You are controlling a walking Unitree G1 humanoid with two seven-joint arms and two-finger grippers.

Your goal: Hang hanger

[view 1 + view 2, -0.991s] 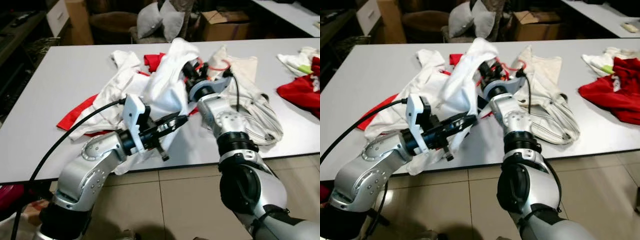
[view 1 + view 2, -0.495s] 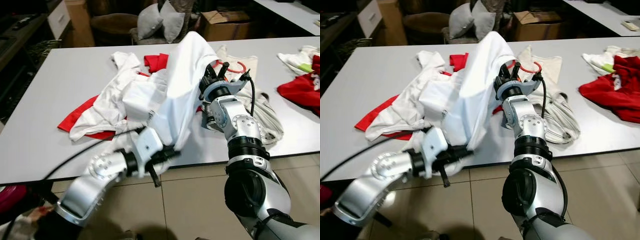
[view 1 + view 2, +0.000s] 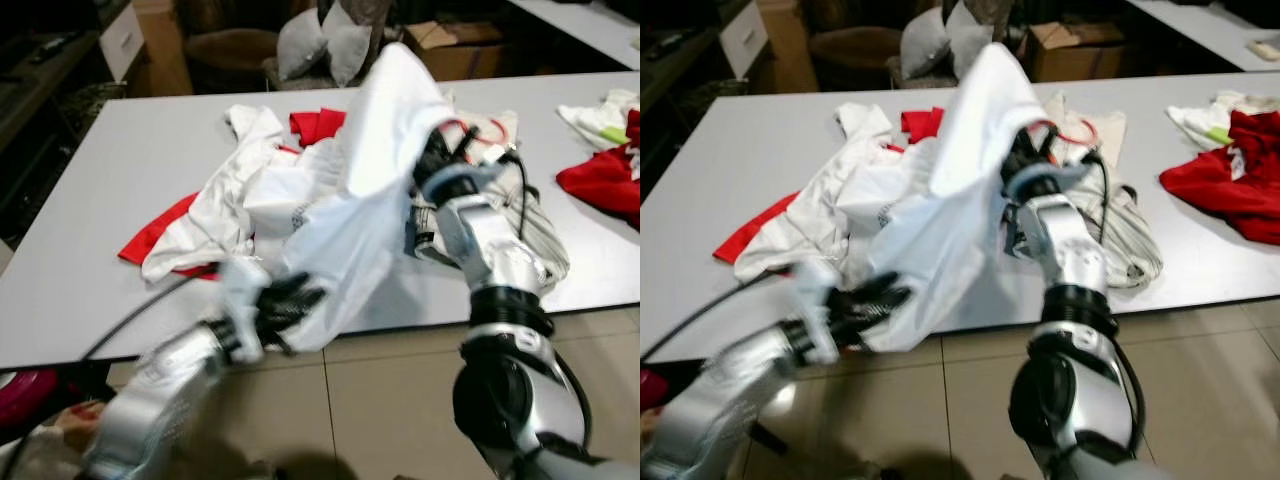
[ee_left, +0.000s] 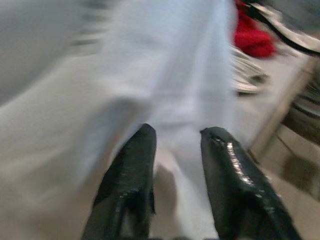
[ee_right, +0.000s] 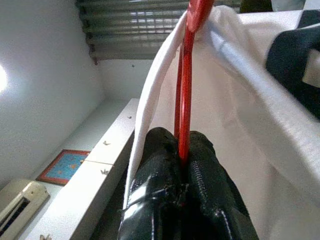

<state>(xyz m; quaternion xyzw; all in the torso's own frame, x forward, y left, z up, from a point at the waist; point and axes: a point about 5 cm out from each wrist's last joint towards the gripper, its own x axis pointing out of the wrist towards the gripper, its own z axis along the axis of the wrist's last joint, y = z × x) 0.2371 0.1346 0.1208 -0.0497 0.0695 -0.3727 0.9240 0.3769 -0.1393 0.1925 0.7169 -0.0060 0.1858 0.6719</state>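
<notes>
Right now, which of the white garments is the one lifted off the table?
The white shirt at the centre, raised on the red hanger that the right pincer clamps. The other white clothes lie flat on the table.

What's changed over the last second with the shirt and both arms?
The right end effector, shut on the red hanger, has lifted the white shirt higher off the table. The left end effector dropped from beside the shirt to its lower hem at the table edge, fingers open around the cloth. The clothes pile and the red garment stayed put.
</notes>
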